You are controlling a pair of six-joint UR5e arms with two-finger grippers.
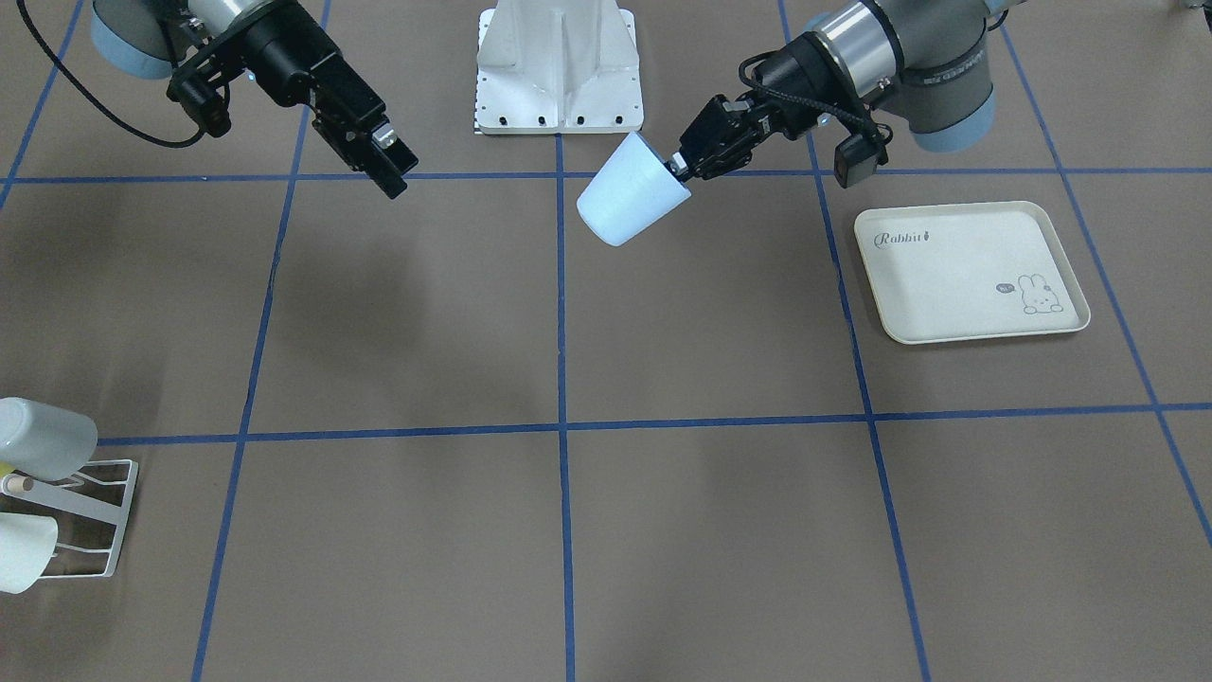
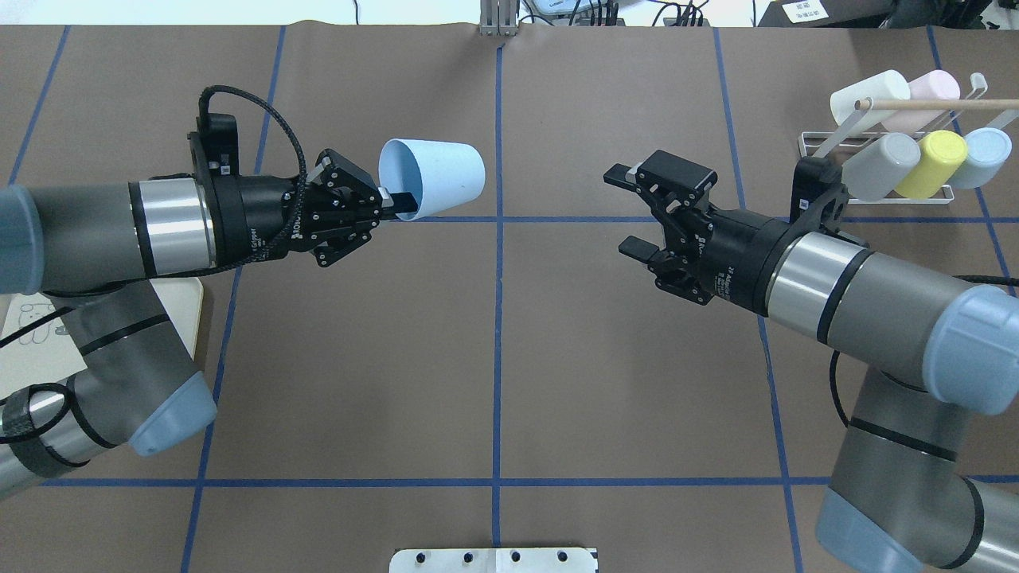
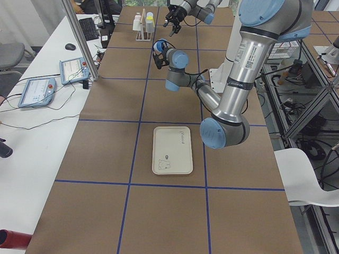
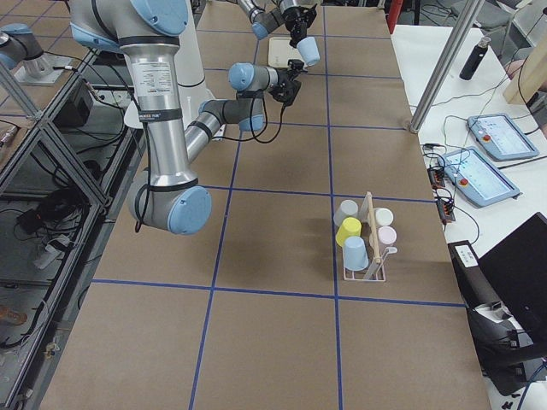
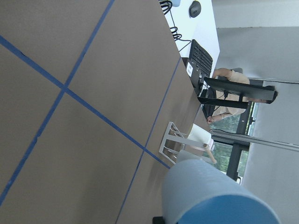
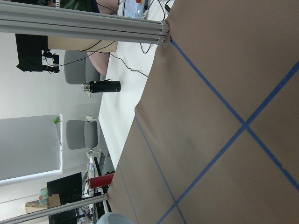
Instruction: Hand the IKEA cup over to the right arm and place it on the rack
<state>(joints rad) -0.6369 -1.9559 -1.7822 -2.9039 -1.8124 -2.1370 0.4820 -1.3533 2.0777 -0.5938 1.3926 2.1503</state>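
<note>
1. The left gripper is clamping the rim of the IKEA cup, with one finger inside the mouth and the other outside the wall. The pale blue cup is hanging in the air, clear of the table, just on the left arm's side of the centre line.

2. The cup's long axis is lying nearly level. Its mouth is facing the left gripper and its closed base is pointing across the table toward the right gripper.

3. The right gripper is moving with its fingers spread apart and holding nothing. It is facing the cup's base from across the centre line, well apart from it. Judging by this, the handover is calling for a grasp around the body or base, since the rim is taken.

4. The rack is standing at the far right of the table, beyond the right arm, and is already carrying several cups.

5. Whether a prong is free is hard to make out. The front-facing view is cutting the rack off at its edge. The left wrist view is showing the cup's wall and rim, with the rack partly hidden beyond, and the right wrist view is showing no clear sight of the cup.
</note>
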